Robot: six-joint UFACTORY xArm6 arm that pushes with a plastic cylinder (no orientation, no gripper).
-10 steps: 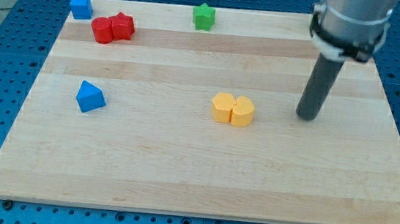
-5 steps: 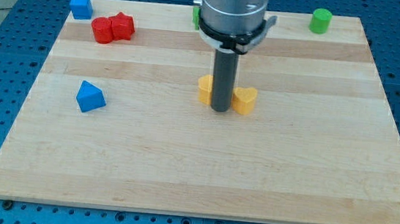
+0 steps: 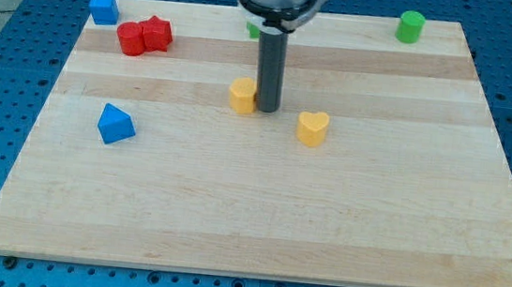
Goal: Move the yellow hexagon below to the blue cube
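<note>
The yellow hexagon [image 3: 242, 95] lies near the board's middle, a little up and left of centre. My tip [image 3: 266, 109] stands right against the hexagon's right side. The blue cube [image 3: 103, 7] sits at the board's top left corner, far up and left of the hexagon. A yellow heart [image 3: 312, 127] lies alone to the right of my tip and a little lower, apart from it.
A red cylinder [image 3: 132, 38] and red star [image 3: 157, 33] touch each other near the blue cube. A blue triangle block [image 3: 115, 124] lies at the left. A green cylinder [image 3: 410, 26] is at the top right. A green block [image 3: 252, 30] is mostly hidden behind the rod.
My tip swept in from the right, passed between the two yellow blocks and moved up and left. The hexagon slid up and left, away from the heart, which shifted slightly.
</note>
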